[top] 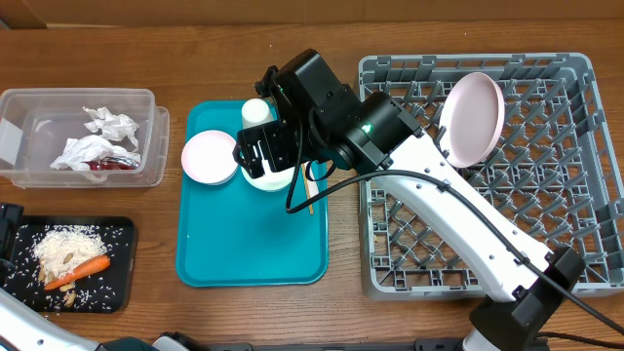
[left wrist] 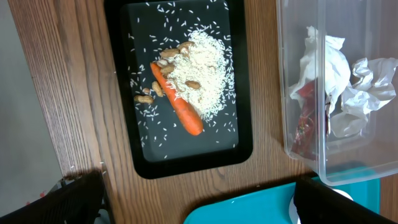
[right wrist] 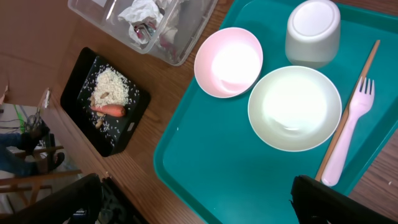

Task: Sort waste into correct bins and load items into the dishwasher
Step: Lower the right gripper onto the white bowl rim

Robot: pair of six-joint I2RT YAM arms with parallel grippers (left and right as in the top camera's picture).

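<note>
My right gripper [right wrist: 199, 199] is open and empty above the teal tray [top: 249, 244]. Below it lie a white bowl [right wrist: 294, 109], a pale pink bowl [right wrist: 228, 62], an upturned white cup [right wrist: 313, 31], a fork [right wrist: 348, 130] and a wooden stick [right wrist: 351, 93]. My left gripper [left wrist: 199, 199] is open and empty over the black tray [left wrist: 186, 155]. The black tray holds rice [left wrist: 202, 74] and a carrot piece [left wrist: 177, 106]. The clear tub [top: 24, 175] holds white napkins [top: 97, 136] and a red wrapper [left wrist: 305, 124].
The grey dish rack [top: 487, 244] stands at the right with a pink plate [top: 473, 117] upright among its pegs. My right arm crosses from the rack's front right corner to the teal tray. Small pale nut-like scraps [left wrist: 146, 96] lie by the carrot.
</note>
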